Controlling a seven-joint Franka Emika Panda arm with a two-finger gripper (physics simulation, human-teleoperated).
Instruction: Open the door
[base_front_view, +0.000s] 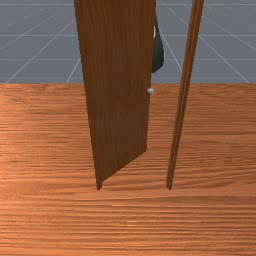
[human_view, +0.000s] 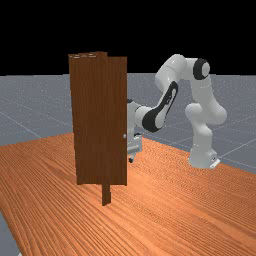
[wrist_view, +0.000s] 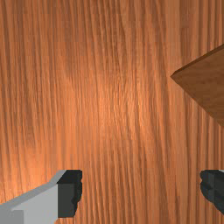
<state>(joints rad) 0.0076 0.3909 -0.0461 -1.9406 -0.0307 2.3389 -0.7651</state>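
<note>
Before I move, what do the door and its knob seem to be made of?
The door looks like dark brown wood, matte, with fine vertical grain. The small knob is pale grey and smooth-looking, perhaps metal, though plastic is possible.

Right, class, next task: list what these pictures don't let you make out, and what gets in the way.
- Front view: tops of the door and post, cut off by the edge.
- Front view: most of the arm, behind the door.
- Front and far views: the knob's exact shape, too small.
- Wrist view: the rest of the dark wooden corner, cut off by the edge.
</note>
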